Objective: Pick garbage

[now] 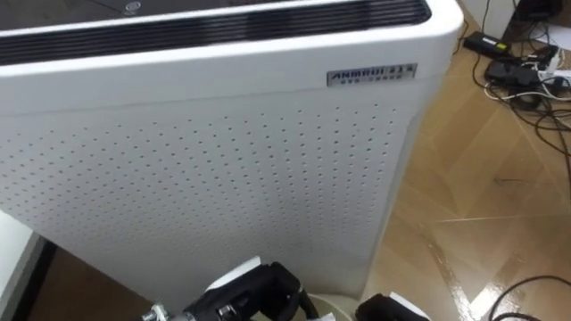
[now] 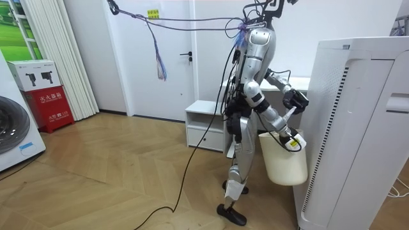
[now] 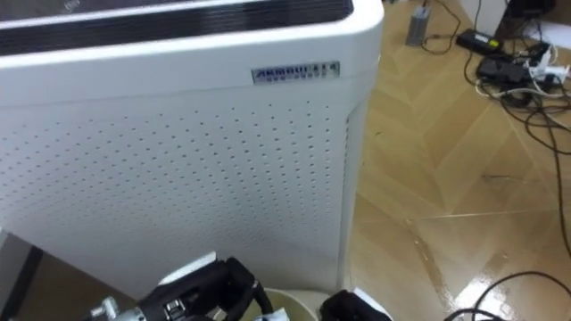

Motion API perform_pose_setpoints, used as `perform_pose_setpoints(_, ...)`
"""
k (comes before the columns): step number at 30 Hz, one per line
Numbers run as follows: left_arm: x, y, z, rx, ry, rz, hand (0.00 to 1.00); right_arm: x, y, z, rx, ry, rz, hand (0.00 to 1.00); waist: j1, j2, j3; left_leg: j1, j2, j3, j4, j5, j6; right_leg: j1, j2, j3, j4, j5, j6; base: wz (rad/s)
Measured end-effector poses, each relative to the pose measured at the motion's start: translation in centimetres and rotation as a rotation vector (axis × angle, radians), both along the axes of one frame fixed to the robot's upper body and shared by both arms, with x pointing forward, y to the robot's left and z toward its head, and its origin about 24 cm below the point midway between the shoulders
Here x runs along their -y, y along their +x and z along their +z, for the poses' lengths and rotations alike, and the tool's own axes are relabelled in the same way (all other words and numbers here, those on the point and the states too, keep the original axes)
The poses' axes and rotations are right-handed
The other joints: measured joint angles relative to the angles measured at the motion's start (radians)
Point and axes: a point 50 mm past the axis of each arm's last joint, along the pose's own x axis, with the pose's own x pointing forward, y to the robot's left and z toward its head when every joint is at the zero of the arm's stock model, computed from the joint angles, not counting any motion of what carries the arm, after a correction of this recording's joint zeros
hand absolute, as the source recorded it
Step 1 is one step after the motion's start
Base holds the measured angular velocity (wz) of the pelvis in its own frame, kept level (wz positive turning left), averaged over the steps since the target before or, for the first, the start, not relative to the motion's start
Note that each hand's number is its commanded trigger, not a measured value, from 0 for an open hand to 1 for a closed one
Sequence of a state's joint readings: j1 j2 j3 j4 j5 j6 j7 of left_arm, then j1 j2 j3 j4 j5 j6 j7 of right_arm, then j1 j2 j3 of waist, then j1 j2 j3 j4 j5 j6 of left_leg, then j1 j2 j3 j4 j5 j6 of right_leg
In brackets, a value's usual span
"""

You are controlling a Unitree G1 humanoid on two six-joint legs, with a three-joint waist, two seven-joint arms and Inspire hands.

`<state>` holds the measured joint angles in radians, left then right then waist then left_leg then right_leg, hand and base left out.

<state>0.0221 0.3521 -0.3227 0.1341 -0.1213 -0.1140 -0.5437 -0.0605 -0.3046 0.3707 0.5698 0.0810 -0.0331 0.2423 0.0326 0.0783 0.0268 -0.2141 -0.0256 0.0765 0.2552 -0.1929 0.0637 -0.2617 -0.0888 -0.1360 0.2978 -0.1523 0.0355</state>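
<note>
Wood-floor room, white air purifier [image 1: 223, 152] looming ahead; I'm gripping white bin [image 2: 281, 163] with right hand [image 2: 289, 138] centre-right; left hand [image 2: 297, 99] fingers, can't tell.

White bucket [image 2: 283, 163] (upright) beside purifier [image 2: 358, 128]

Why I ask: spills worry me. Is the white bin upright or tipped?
Upright: in the room view the bin hangs from the right hand, mouth up, base down.

Bucket [image 3: 299, 305] cut off below, left hand [image 3: 223, 287] too
</note>
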Motion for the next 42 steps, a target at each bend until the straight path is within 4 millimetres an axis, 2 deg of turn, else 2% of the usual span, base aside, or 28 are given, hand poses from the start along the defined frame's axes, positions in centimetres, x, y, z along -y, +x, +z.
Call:
perform_pose_setpoints(6,0.5,0.1,-1.1,-0.027,0.003,0.037,1.00,0.0,-0.2,-0.4,-0.014,0.003,-0.009,1.00,-0.001,-0.009,0.0041,-0.041,0.002,0.007,0.019,0.000,0.000,-0.041,-0.001,-0.001,0.018,0.001,-0.002,-0.02)
perform_pose_setpoints(10,0.3,-0.1,-2.6,-0.084,0.024,0.060,1.00,-0.2,-0.5,-0.9,-0.033,0.009,-0.016,1.00,0.000,-0.012,0.0062,-0.042,0.004,0.019,0.020,0.001,-0.001,-0.050,-0.001,-0.001,0.030,0.001,-0.002,-0.05)
perform_pose_setpoints(13,0.0,-0.4,-3.4,-0.115,0.037,0.076,1.00,-0.2,-0.5,-0.9,-0.031,0.013,-0.017,1.00,-0.001,-0.017,0.0088,-0.051,0.009,0.030,0.025,0.001,-0.001,-0.061,0.001,-0.002,0.031,0.006,-0.010,-0.10)
perform_pose_setpoints(20,0.1,-0.3,-3.7,-0.112,0.069,0.064,1.00,-0.1,-0.4,-1.0,-0.034,0.011,-0.020,1.00,-0.002,-0.018,0.0085,-0.089,0.013,0.032,0.047,0.001,-0.002,-0.100,0.001,-0.003,0.051,0.010,-0.015,-0.02)
perform_pose_setpoints(21,0.1,-0.2,-3.7,-0.112,0.071,0.064,0.11,-0.1,-0.3,-0.9,-0.033,0.009,-0.020,1.00,-0.002,-0.018,0.0085,-0.092,0.013,0.033,0.049,0.001,-0.002,-0.104,0.001,-0.003,0.053,0.010,-0.016,0.00)
perform_pose_setpoints(22,0.1,-0.3,-3.7,-0.113,0.077,0.065,0.00,0.0,-0.2,-0.9,-0.031,0.008,-0.020,1.00,-0.001,-0.018,0.0084,-0.098,0.013,0.033,0.052,0.001,-0.002,-0.109,0.001,-0.003,0.053,0.011,-0.018,0.00)
perform_pose_setpoints(27,-0.2,-0.4,-4.3,-0.123,0.117,0.077,0.00,0.0,-0.2,-0.8,-0.029,0.006,-0.020,1.00,0.003,-0.015,0.0066,-0.098,0.014,0.031,0.052,0.002,-0.002,-0.108,0.002,-0.003,0.051,0.012,-0.019,0.00)
perform_pose_setpoints(35,-0.8,-0.7,-5.1,-0.147,0.158,0.090,0.00,0.4,-0.2,-0.8,-0.025,-0.004,-0.021,1.00,0.004,-0.001,-0.0027,-0.092,0.013,0.030,0.051,0.002,-0.002,-0.100,0.002,-0.005,0.047,0.012,-0.019,0.00)
perform_pose_setpoints(42,-1.1,-0.7,-5.4,-0.133,0.232,0.081,0.00,1.0,-0.4,-1.1,-0.043,-0.028,-0.028,1.00,0.006,0.006,-0.0024,-0.085,0.014,0.030,0.052,0.002,-0.003,-0.092,0.002,-0.005,0.049,0.013,-0.020,0.00)
